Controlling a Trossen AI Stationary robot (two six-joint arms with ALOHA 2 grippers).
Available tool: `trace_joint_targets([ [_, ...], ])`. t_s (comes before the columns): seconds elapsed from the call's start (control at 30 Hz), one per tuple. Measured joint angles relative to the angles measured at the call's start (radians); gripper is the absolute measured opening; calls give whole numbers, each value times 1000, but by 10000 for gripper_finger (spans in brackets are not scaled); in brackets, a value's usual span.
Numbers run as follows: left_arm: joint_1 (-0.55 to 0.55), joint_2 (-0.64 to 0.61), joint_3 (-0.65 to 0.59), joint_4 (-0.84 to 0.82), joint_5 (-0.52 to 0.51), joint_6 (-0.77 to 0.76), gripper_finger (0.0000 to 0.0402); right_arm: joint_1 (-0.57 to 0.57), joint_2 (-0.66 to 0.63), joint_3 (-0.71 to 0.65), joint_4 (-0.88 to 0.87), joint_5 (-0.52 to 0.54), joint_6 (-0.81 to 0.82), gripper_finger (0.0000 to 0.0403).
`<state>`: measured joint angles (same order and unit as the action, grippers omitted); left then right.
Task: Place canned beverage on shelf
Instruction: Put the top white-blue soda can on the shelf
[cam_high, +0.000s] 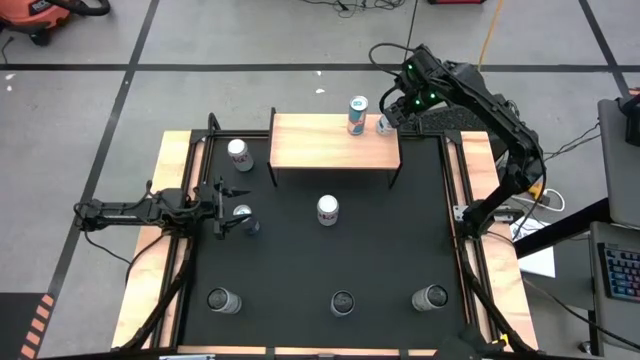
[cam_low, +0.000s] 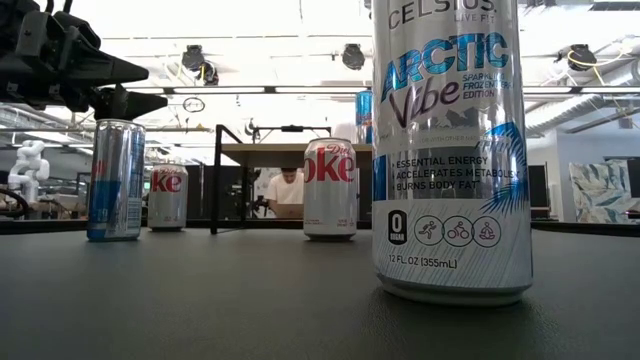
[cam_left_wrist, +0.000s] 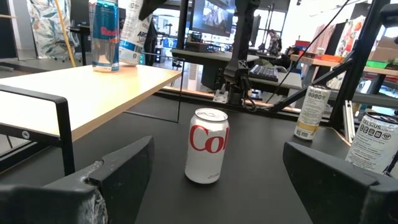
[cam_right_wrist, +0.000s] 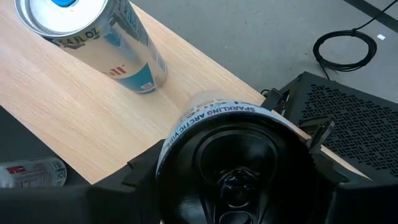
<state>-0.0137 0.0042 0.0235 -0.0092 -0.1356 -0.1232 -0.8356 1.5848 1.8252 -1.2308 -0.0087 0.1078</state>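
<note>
Evenly bright overhead. Ceiling lamps (cam_low: 345, 55) blown out to white glare at desk level. Nearest can (cam_low: 452, 150) huge, slightly soft. Shadows faint.

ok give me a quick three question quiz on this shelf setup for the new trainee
1. True or false: the left gripper is holding a can.
2. Which can stands ungripped on the shelf? A) Diet Coke can B) Red Bull can C) Sprite can
3. Name what the right gripper holds at the shelf's corner.

Key:
1. False; its fingers are open with nothing between them.
2. B
3. The Celsius Arctic Vibe can.
</note>
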Motion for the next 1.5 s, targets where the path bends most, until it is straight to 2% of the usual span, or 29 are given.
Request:
trace_joint_targets([
  [0.23,0,0,0,0,0,0,361,0,0,0,3,0,1,230],
  [0.37,0,0,0,0,0,0,361,0,0,0,4,-1,3,243],
  [0.53,0,0,0,0,0,0,361,0,0,0,37,-48,0,251],
  [1.2,0,0,0,0,0,0,361,-1,24,1,13,-41,3,253],
  [1.5,0,0,0,0,0,0,361,-2,23,85,-32,-36,1,248],
])
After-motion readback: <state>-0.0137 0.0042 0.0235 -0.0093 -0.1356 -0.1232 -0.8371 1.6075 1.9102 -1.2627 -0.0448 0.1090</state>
